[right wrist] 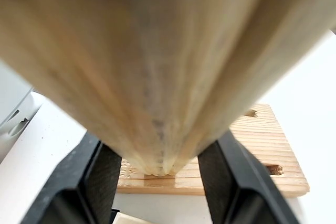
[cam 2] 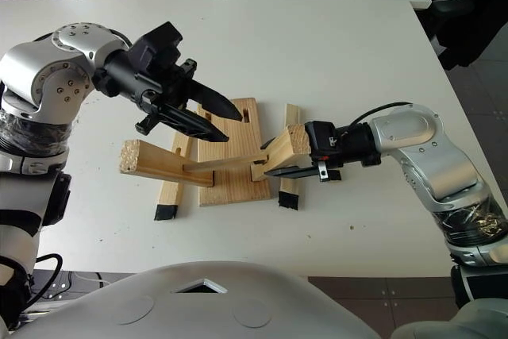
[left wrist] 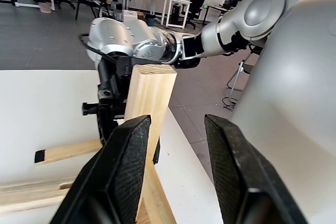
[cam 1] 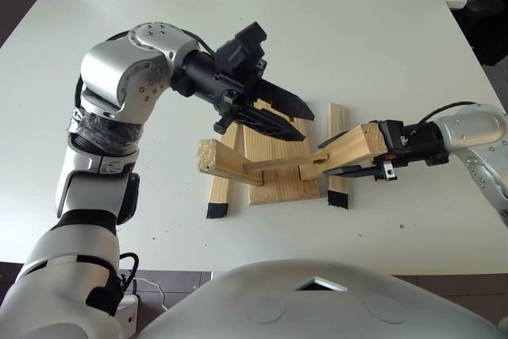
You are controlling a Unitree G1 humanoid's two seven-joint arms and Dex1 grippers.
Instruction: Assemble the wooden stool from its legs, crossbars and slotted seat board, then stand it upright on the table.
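Surface (cam 1: pixel 381 61), white, spans the frame. Seat board (cam 1: pixel 278 184) lies flat at centre, with loose legs (cam 1: pixel 221 192) flat along both its sides. Across the board, a crossbar (cam 1: pixel 279 163) joins a left leg (cam 1: pixel 226 163) to a right leg (cam 1: pixel 353 144), on which the right pincer (cam 1: pixel 349 163) is clenched. Left pincer (cam 1: pixel 305 125) hovers released just above centre.

No text, labels or numbers can be read anywhere.
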